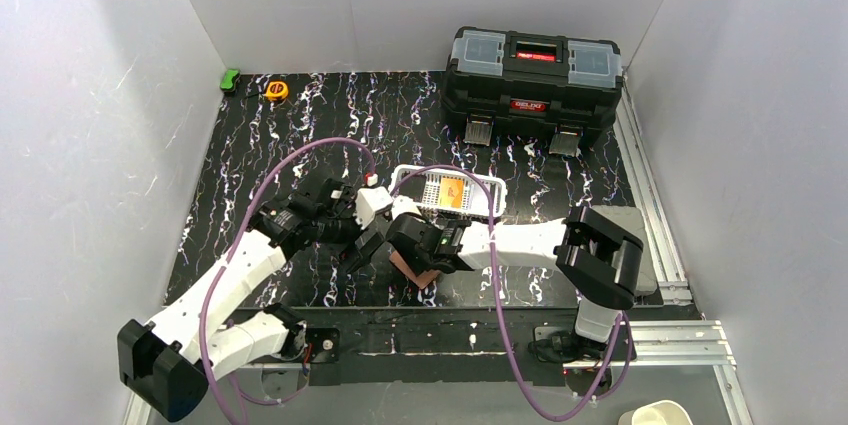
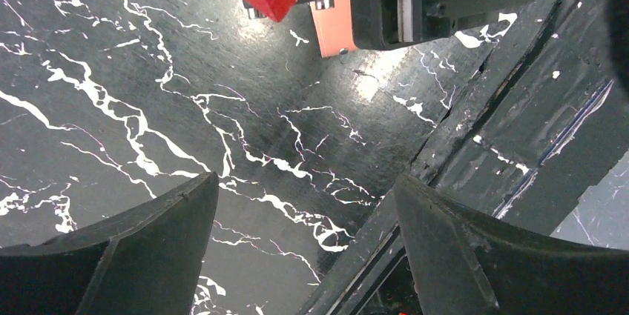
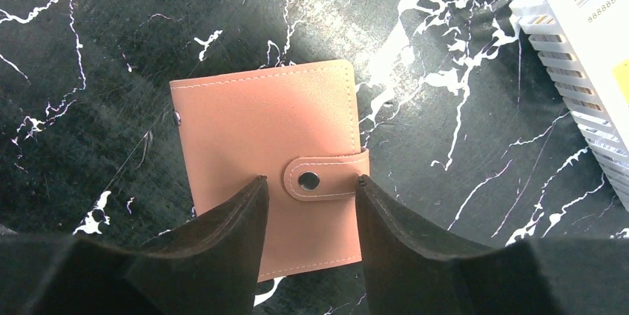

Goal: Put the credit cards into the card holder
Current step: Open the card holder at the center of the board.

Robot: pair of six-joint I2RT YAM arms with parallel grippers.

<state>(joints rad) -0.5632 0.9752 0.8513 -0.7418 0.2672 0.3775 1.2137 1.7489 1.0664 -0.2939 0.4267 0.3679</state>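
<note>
The right end effector (image 3: 308, 179) is nearest, its fingers (image 3: 222, 241) part-open astride the snap tab (image 3: 330, 176) of the closed card holder (image 3: 252, 130), which lies flat on the tabletop (image 3: 89, 48); nothing is gripped. The credit cards (image 1: 450, 192) sit in the white basket (image 3: 564, 55) at the holder's 2 o'clock. Pinching the tab may drag the unpinned holder rather than unsnap it. The right wrist pitches down. The left end effector (image 2: 305, 181) hovers wide open at 9 o'clock.
</note>
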